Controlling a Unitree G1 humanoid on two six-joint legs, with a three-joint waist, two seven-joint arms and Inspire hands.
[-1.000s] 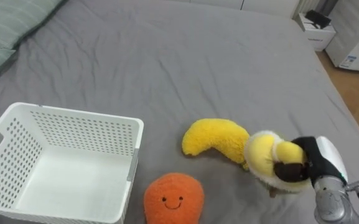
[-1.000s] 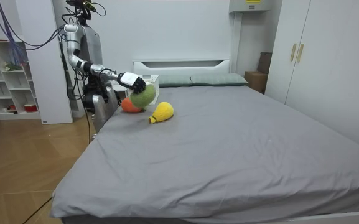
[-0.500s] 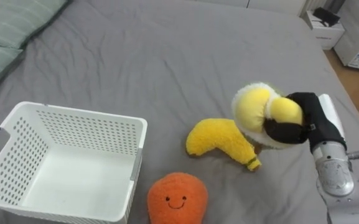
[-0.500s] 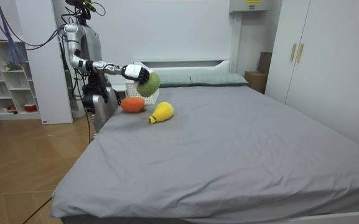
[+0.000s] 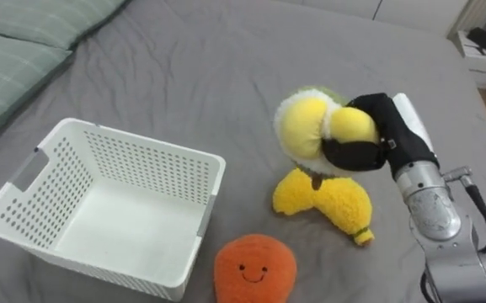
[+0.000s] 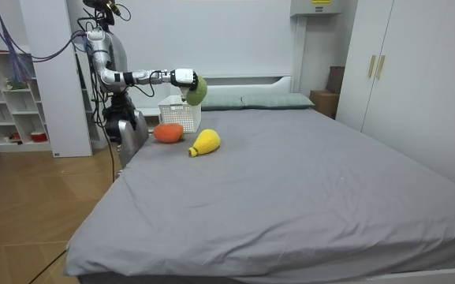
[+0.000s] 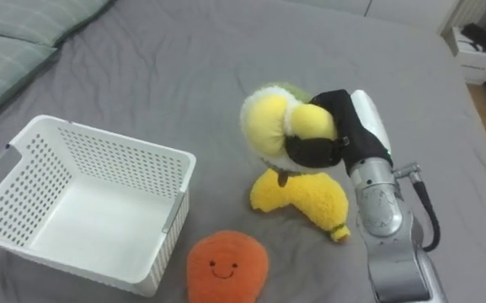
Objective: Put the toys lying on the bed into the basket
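As your outstretched right hand [image 5: 367, 143] clamps the round yellow-green plush [image 5: 303, 128] aloft, the banana plush [image 5: 327, 202] lies at its six o'clock, white basket [image 5: 146, 160] at eight.

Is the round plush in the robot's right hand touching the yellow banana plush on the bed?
Apart. The room view shows the round plush, held by the right hand, well above the banana plush.

Grey bed [image 6: 290, 181] at centre; wooden floor [image 6: 22, 229] at lower left; white shelf unit [image 6: 2, 102] at left; white wardrobe [image 6: 400, 79] at right; white wall [image 6: 227, 35] behind.
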